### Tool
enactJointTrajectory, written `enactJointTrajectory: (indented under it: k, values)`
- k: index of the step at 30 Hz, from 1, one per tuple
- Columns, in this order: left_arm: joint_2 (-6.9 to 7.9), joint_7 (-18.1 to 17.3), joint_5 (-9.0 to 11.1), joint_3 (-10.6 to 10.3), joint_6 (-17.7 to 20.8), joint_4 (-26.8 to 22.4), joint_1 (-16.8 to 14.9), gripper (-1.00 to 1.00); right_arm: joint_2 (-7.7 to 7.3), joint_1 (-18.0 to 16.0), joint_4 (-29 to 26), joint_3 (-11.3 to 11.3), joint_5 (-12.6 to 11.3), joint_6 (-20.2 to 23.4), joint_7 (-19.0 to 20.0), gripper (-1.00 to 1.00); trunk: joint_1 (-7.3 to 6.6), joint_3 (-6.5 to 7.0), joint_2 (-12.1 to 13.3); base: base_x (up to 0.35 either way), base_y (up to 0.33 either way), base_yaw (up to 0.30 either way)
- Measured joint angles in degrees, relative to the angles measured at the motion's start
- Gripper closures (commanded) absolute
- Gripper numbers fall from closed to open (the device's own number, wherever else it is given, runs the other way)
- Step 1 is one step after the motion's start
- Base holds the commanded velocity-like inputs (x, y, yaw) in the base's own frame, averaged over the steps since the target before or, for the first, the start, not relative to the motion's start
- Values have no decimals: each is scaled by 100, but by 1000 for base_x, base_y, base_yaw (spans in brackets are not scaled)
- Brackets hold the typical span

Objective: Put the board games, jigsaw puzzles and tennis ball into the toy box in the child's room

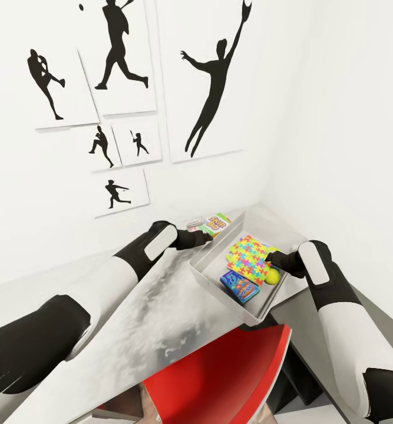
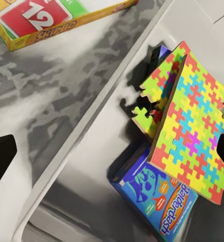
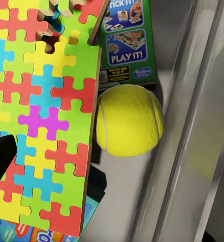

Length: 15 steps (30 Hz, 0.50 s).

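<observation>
The light grey toy box (image 1: 217,292) stands on the table (image 1: 155,300) in the room's corner. Inside it lie two colourful jigsaw puzzles (image 1: 249,259), one tilted over the other, with a blue Balderdash board game (image 1: 240,287), a green board game (image 3: 127,40) and the tennis ball (image 1: 272,275). A Skip-Bo board game (image 1: 215,224) rests on the table just outside the box's far wall. My left gripper (image 1: 199,232) is open next to it, over the box's wall (image 2: 91,131). My right gripper (image 1: 276,257) hangs open above the puzzle (image 3: 41,116) and the ball (image 3: 129,120), holding nothing.
A red chair (image 1: 231,377) sits close against the table's front edge, below the box. White walls meet just behind the box; black baseball-player pictures (image 1: 208,82) hang on the left wall. The table's right end drops off beside my right arm.
</observation>
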Motion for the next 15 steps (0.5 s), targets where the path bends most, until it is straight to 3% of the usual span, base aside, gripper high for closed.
enactJointTrajectory:
  k: [15]
  values:
    - [-8,-13,0,-5,-93,36,27,-100,0,1,6,-10,0,8,0,-100,0,0,0,0,0,0]
